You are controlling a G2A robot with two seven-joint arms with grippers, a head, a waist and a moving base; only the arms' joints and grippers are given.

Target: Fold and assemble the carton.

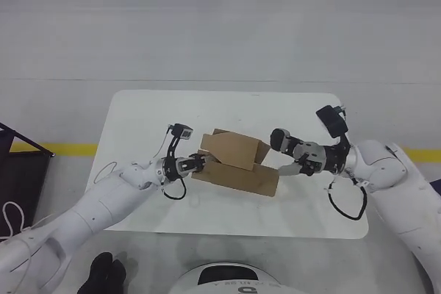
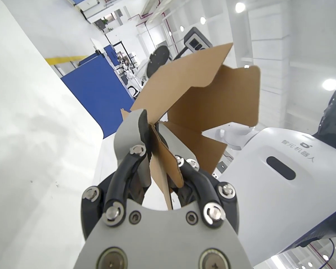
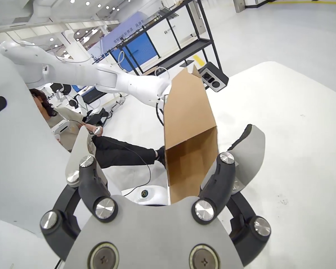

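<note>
A brown cardboard carton (image 1: 235, 162) is held up over the middle of the white table (image 1: 147, 110), partly unfolded, with loose flaps. My left gripper (image 1: 197, 162) is shut on a flap at the carton's left end; in the left wrist view its fingers (image 2: 142, 130) pinch the cardboard edge (image 2: 159, 152). My right gripper (image 1: 285, 153) stands open at the carton's right end. In the right wrist view the carton's open end (image 3: 189, 152) lies between the spread fingers (image 3: 247, 144), and I cannot tell whether they touch it.
The table's rounded front edge (image 1: 338, 234) runs just below the arms. A yellow floor line (image 1: 66, 149) passes under the table, and a dark stand (image 1: 7, 158) sits at the far left. A black shelf rack (image 3: 184, 29) stands beyond the table.
</note>
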